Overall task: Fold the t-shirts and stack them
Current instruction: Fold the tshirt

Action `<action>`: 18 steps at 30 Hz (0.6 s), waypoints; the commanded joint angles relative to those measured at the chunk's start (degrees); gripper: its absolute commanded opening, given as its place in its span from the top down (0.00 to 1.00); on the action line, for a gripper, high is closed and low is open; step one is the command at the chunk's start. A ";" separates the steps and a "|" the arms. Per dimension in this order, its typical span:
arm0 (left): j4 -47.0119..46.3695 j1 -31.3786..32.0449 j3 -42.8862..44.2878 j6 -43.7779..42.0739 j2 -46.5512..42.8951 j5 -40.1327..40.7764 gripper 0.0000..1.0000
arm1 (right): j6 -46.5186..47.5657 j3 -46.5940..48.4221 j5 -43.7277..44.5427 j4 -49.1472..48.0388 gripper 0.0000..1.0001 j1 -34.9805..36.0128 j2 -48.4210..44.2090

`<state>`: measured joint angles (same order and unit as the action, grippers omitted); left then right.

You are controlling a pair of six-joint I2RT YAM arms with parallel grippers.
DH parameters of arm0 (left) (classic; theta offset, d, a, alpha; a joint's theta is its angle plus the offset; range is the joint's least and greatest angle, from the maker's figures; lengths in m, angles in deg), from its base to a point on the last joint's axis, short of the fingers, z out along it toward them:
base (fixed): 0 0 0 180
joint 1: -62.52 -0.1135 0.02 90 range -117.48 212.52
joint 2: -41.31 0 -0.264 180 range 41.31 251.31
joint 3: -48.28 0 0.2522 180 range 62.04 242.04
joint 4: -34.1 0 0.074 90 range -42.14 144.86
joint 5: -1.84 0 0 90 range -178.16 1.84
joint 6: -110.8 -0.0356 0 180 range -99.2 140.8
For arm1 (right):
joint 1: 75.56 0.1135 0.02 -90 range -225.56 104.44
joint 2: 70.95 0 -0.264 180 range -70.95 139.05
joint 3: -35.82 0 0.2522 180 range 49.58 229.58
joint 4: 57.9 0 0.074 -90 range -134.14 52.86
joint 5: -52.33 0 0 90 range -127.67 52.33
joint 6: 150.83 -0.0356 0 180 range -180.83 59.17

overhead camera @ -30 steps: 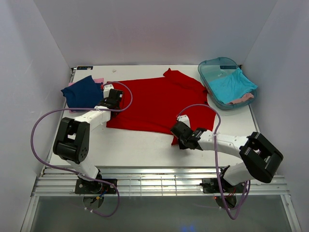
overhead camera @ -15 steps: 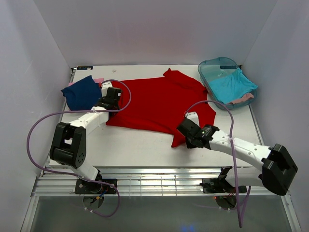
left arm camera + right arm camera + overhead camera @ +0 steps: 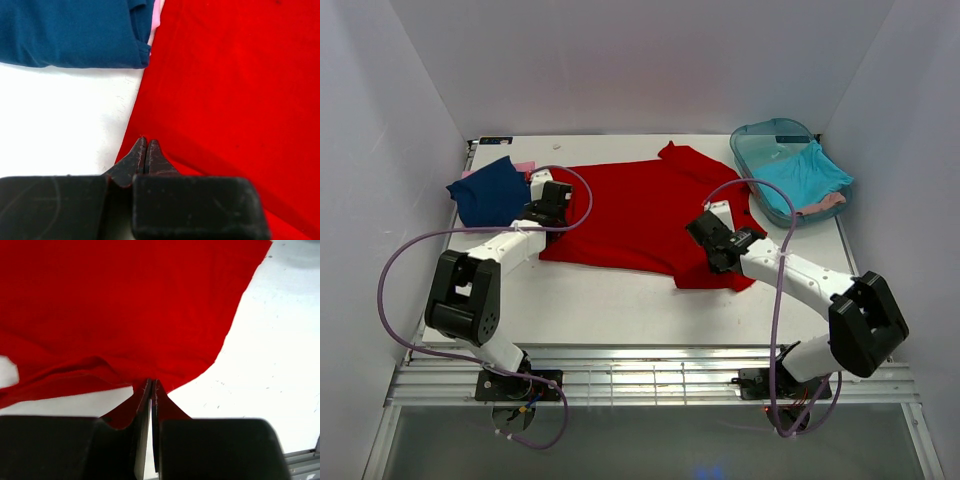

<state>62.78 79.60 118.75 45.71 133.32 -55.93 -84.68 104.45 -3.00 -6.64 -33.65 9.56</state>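
The bright red t-shirt (image 3: 640,210) lies spread across the middle of the table. My left gripper (image 3: 549,201) is shut on its left edge; in the left wrist view the fingertips (image 3: 145,143) pinch that edge of the red t-shirt (image 3: 235,90). My right gripper (image 3: 703,230) is shut on the shirt's near right edge, and the cloth bunches at its tips (image 3: 151,383) below the red t-shirt (image 3: 125,300). A folded navy t-shirt (image 3: 490,192) lies on a pink one (image 3: 525,166) at the back left.
A translucent teal tub (image 3: 765,140) at the back right holds a turquoise t-shirt (image 3: 805,175) and a pink one (image 3: 822,205). White walls close in the table on three sides. The navy t-shirt (image 3: 70,30) lies just to the left of my left gripper.
Both grippers have closed on the red t-shirt. My right gripper has moved toward the back with the shirt's near right edge, pulling the hanging corner up. The left gripper has barely moved.
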 commanded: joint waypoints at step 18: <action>-1.65 -1.17 6.48 -0.12 5.81 3.10 1.00 | 22.44 24.21 0.13 -13.50 0.92 -13.26 19.24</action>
<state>62.34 79.08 122.68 45.71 138.19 -54.40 -66.26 124.01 -2.82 -17.31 -46.11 26.34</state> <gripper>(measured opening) 0.019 0.079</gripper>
